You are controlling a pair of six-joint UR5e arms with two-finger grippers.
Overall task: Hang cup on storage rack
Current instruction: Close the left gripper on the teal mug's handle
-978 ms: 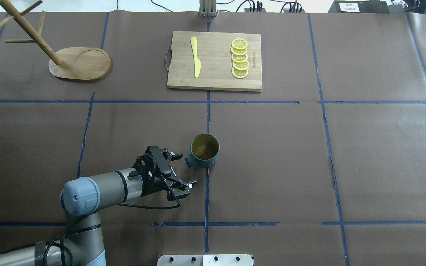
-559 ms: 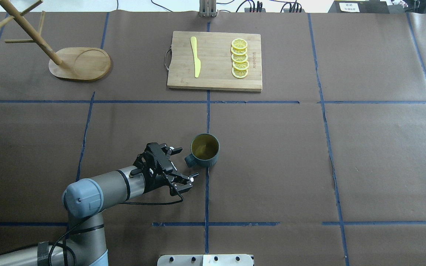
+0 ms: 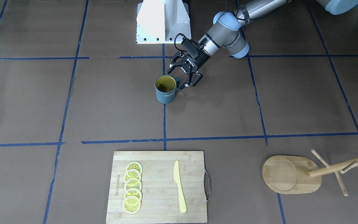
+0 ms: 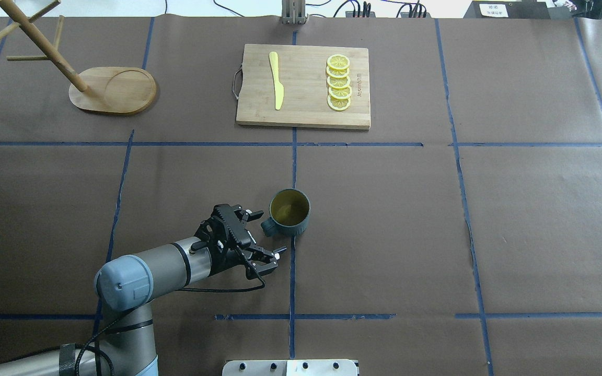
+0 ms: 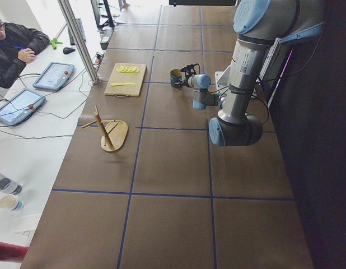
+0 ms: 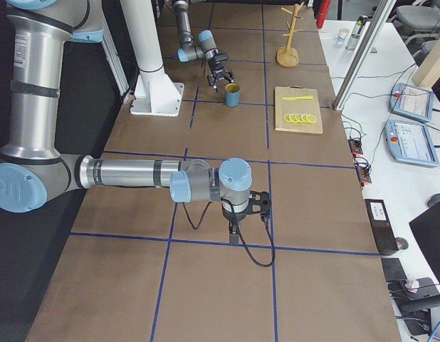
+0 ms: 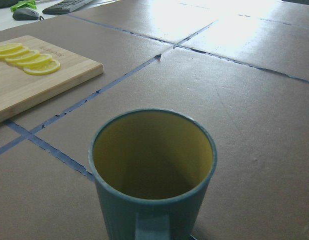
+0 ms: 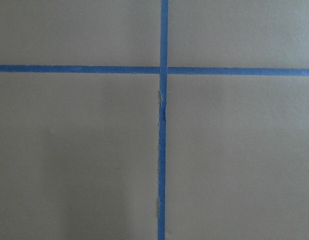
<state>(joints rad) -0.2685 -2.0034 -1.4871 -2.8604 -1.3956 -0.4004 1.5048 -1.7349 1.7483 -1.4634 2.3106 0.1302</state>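
Observation:
The dark teal cup with a yellow interior stands upright near the table's middle, its handle pointing toward my left arm; "HOME" shows on its side in the front-facing view. My left gripper is open and low, its fingers on either side of the handle without closing on it. The left wrist view looks into the cup from close up, handle nearest. The bamboo storage rack stands at the far left, its pegs bare. My right gripper hangs low over bare table far off; it is open.
A bamboo cutting board with a yellow knife and several lemon slices lies at the far middle. The white robot base is at the near edge. An operator sits beyond the table.
My left gripper has moved slightly closer to the cup, and its open fingers now flank the handle. The cup has not moved.

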